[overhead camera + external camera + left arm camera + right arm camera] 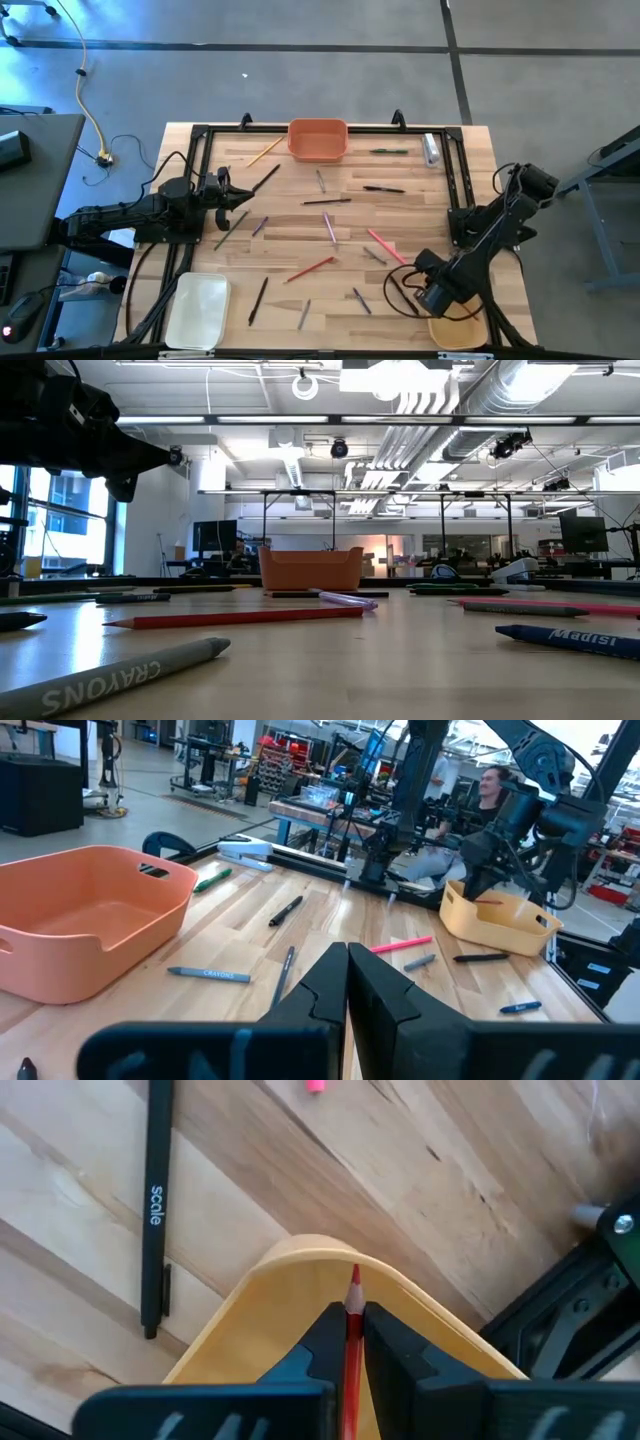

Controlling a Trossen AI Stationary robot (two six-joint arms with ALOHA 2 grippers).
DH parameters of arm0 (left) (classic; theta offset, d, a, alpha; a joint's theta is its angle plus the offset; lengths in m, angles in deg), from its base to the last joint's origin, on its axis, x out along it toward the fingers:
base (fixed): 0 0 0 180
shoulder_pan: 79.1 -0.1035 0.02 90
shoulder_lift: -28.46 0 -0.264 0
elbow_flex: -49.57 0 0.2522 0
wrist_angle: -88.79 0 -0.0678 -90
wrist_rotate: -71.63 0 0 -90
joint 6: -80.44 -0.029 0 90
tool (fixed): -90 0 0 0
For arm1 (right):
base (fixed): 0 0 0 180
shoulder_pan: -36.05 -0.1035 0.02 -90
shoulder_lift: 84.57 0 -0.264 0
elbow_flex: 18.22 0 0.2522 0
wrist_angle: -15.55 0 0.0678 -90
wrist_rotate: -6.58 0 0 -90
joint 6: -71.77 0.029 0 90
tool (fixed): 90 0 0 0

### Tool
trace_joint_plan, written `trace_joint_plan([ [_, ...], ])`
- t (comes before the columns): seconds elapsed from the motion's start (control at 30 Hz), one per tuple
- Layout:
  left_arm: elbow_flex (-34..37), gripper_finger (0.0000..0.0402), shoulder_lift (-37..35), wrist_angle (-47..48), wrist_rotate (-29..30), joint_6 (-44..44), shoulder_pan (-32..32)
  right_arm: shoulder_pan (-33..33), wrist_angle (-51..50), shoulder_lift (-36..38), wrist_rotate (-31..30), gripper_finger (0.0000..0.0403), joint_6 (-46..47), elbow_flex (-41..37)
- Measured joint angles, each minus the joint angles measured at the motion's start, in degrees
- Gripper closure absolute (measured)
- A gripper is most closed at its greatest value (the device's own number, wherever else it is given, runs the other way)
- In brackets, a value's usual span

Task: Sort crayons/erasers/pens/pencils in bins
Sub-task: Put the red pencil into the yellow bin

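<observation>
Holding a thin red pencil (352, 1335) pinched between its dark fingers, your right gripper (350, 1342) hangs right over the tan-yellow plastic bin (270, 1315) — pencil tip pointing forward across it — while the left gripper (347, 982), fingers pressed together, waits by three bins and about eighteen loose sticks.

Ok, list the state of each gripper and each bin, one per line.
Right gripper: shut on a red pencil, over the tan bin.
Left gripper: shut, holding nothing, above the table's left side.
Orange bin: upright at the far edge, looks empty.
White bin: upright at the near left corner, looks empty.
Tan bin: upright at the near right corner, contents hidden.
</observation>
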Motion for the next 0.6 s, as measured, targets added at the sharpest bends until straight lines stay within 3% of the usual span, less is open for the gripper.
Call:
trace_joint_plan([
  [0.6,0.0,0.0401,0.0,0.0,0.0,0.0,0.0,0.0,3.6,-1.7,1.4,0.0386,4.7,0.0],
])
